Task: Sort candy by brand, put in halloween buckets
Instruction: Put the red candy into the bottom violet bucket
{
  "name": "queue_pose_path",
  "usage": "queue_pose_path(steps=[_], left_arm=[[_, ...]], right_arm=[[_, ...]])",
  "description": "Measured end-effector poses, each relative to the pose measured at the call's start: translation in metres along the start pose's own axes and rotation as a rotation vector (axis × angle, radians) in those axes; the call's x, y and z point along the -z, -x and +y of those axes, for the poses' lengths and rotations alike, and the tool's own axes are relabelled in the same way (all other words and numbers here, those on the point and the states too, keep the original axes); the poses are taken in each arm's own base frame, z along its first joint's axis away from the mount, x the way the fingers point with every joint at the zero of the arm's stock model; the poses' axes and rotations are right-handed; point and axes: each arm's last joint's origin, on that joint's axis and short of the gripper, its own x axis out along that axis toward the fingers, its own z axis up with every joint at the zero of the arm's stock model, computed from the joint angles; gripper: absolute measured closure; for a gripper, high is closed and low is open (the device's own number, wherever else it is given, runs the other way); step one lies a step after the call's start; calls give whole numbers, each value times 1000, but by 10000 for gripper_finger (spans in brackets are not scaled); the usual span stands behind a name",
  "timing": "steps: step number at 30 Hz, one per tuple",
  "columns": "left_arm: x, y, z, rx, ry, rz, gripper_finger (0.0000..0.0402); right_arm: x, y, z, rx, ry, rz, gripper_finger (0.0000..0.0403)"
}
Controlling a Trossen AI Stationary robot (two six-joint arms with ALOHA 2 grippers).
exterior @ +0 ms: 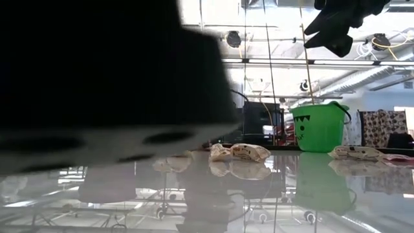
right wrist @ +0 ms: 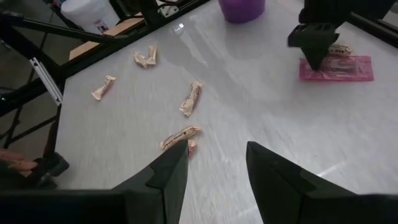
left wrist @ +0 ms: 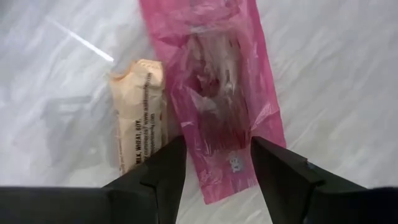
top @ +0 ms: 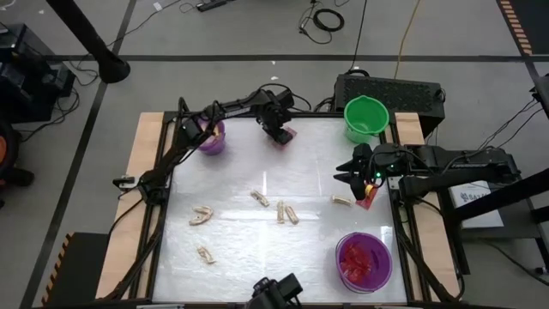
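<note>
My left gripper [left wrist: 217,180] is open, low over the table's far middle. Its fingers stand on either side of a flat pink packet [left wrist: 217,93] that lies flat on the table, also seen in the high view [top: 285,135]. A tan wrapped piece [left wrist: 140,112] lies right beside the packet. My right gripper [right wrist: 216,168] is open and raised above the table's right side [top: 350,176], with a tan piece [right wrist: 180,137] just ahead of it. Several more tan pieces [top: 279,209] lie scattered mid-table. The buckets stand upright: a purple one far left [top: 212,137], a green one far right [top: 364,116], and a purple one near right [top: 363,260] holding red packets. My left gripper comes at the pink packet from above, pointing down, with one finger [left wrist: 165,177] on each long side of the packet's end [left wrist: 227,168]. Whether the fingers touch the packet cannot be told.
A red packet [top: 369,196] lies by the table's right edge under my right arm. In the low view a dark blurred shape [exterior: 97,77] blocks the left half. Bare tabletop [top: 317,232] lies between the scattered pieces and the near purple bucket.
</note>
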Motion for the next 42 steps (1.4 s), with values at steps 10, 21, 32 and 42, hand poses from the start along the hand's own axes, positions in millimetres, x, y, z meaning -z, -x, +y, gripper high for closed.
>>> queue_pose_path(steps=[10, 21, 32, 42], left_arm=[[7, -6, -27, -203, -223, 40, 260], [13, -1, -30, -276, -344, 133, 313], [20, 2, -28, -277, -325, 203, 325], [28, 4, -39, -153, -323, 259, 384]], right_arm=[[0, 0, 0, -3, -43, -3, 248], [0, 0, 0, -12, -87, 3, 248], [0, 0, 0, -11, -89, 3, 248], [1, 0, 0, -7, -89, 10, 248]])
